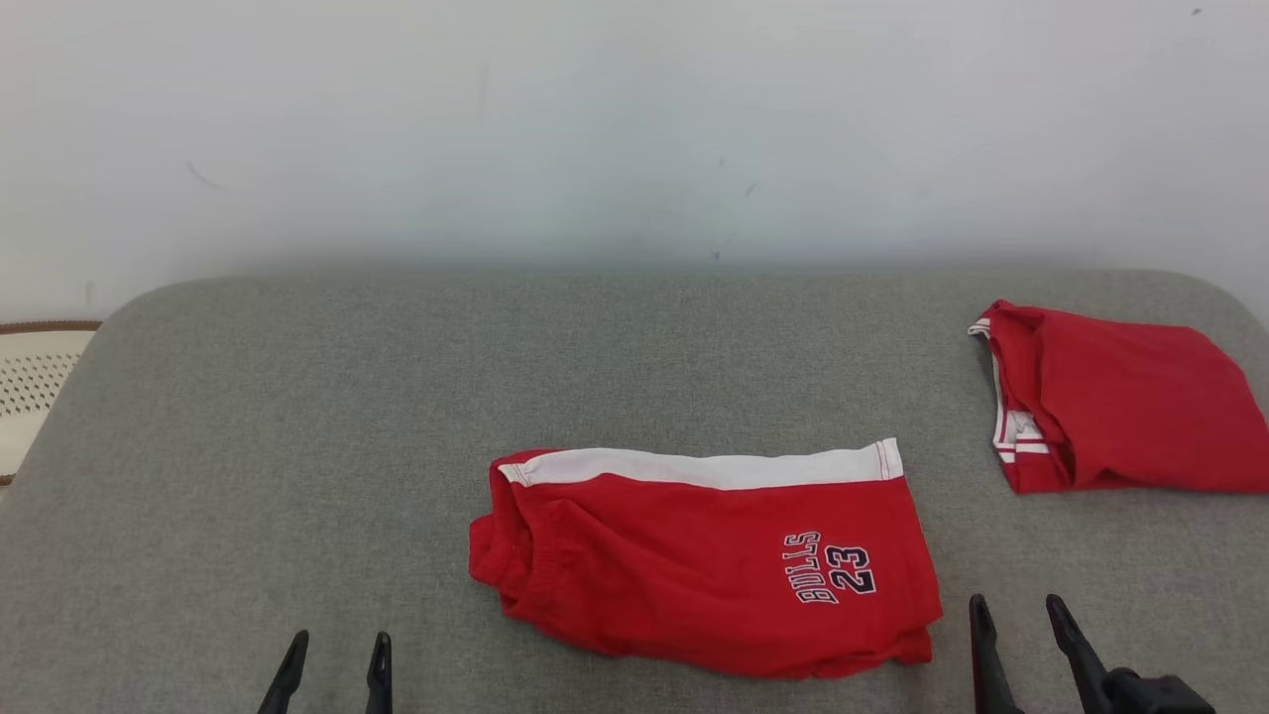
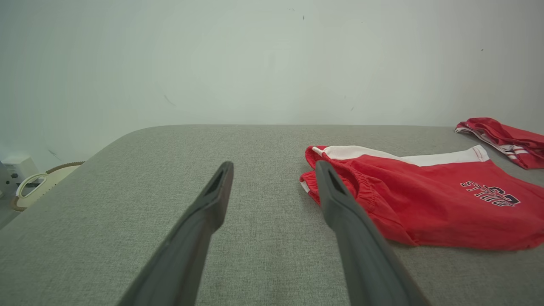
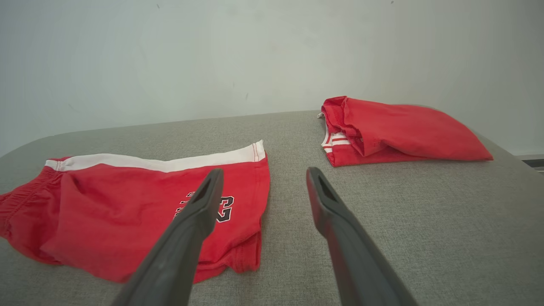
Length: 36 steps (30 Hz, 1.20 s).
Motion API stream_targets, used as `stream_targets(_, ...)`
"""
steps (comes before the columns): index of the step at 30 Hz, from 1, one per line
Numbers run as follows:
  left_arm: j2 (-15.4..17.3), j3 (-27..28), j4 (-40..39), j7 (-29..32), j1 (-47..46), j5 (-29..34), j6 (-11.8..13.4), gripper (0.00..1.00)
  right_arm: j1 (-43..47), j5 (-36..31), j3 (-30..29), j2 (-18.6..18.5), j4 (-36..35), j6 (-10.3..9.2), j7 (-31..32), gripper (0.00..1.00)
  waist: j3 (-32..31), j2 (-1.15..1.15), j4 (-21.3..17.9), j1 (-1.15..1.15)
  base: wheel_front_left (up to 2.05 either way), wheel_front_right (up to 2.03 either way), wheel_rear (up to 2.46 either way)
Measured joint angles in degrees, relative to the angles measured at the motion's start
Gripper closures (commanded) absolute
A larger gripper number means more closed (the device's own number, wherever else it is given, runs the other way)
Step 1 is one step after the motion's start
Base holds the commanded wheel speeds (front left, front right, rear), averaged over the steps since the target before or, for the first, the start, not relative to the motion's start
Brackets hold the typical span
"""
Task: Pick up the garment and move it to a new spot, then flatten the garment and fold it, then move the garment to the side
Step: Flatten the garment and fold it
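Observation:
A pair of red shorts [image 1: 709, 560] with a white side stripe and "BULLS 23" print, the garment, lies folded in half on the grey table, near its front middle; it also shows in the left wrist view [image 2: 425, 204] and the right wrist view [image 3: 127, 208]. My left gripper [image 1: 337, 645] stands open at the lower left, apart from the waistband end, nothing between its fingers [image 2: 212, 199]. My right gripper [image 1: 1018, 610] is open just right of the hem end, empty, its fingers [image 3: 323, 199] pointing past the shorts' corner.
A second red garment [image 1: 1120, 402], folded, lies at the table's right edge [image 3: 403, 129]. The grey cloth-covered table [image 1: 397, 397] ends at a pale wall behind. A cream perforated object [image 1: 30, 387] sits off the table's left side.

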Motion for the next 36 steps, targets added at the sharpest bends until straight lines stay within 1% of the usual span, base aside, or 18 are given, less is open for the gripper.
stream_targets(3,0.0,0.0,0.0,0.0,0.0,-0.2,0.2,0.00,-1.9,0.1,0.0,0.0,1.9,0.00,2.2,0.00,0.1,0.00,0.1,0.00,0.00,0.00,0.00)
stream_targets(7,0.1,-0.2,0.0,0.0,-0.4,-0.4,0.3,0.00,-6.4,0.1,-0.5,-0.4,6.5,0.00,6.3,0.00,0.3,0.00,0.4,0.00,0.00,0.00,0.00)
stream_targets(10,0.2,-0.4,0.0,0.0,-0.7,-0.5,0.1,0.00,-10.7,0.6,-0.6,-1.3,10.3,0.00,7.3,0.00,0.6,0.00,0.9,0.00,0.00,0.00,0.00)
stream_targets(17,0.3,-1.3,0.4,0.0,-1.5,-0.7,-0.1,0.00,-20.4,2.8,-3.0,-2.7,25.0,0.00,9.5,0.00,1.2,0.00,2.7,0.01,0.00,0.00,0.00)
stream_targets(24,0.5,-1.8,1.1,0.1,-1.9,-0.9,-0.4,0.00,-27.0,4.3,-4.1,-3.3,40.6,0.00,9.3,0.00,1.6,0.00,4.9,0.01,0.00,0.00,0.00)
stream_targets(27,0.5,-1.9,1.0,0.2,-2.0,-0.9,-0.1,0.00,-29.2,4.5,-3.8,-3.4,45.9,0.00,9.3,0.00,1.6,0.00,5.7,0.01,0.00,0.00,0.00)
stream_targets(31,0.6,-1.9,1.0,0.2,-2.0,-1.0,-0.1,0.00,-31.2,5.1,-2.3,-3.3,50.7,0.00,8.3,0.00,1.7,0.00,6.2,0.01,0.00,0.00,0.00)
stream_targets(32,0.7,-1.9,0.9,0.2,-2.0,-1.1,0.0,0.00,-31.7,5.3,-1.8,-3.2,51.7,0.00,8.1,0.13,1.7,0.00,6.2,0.01,0.00,0.00,0.00)
stream_targets(33,0.7,-1.9,0.9,0.2,-2.0,-1.2,0.0,0.00,-32.2,5.6,-1.5,-3.2,52.7,0.00,7.9,0.76,1.7,0.00,6.2,0.00,0.00,0.00,0.00)
stream_targets(34,0.7,-2.0,0.9,0.2,-2.0,-1.2,0.2,0.00,-32.7,5.7,-1.2,-3.2,53.5,0.00,7.5,1.00,1.7,0.00,6.2,0.00,0.00,0.00,0.00)
stream_targets(36,0.7,-2.0,0.9,0.2,-1.9,-1.3,0.3,0.00,-33.4,6.0,-0.6,-3.3,55.0,0.00,6.5,1.00,1.8,0.00,6.3,0.00,0.00,0.00,0.00)
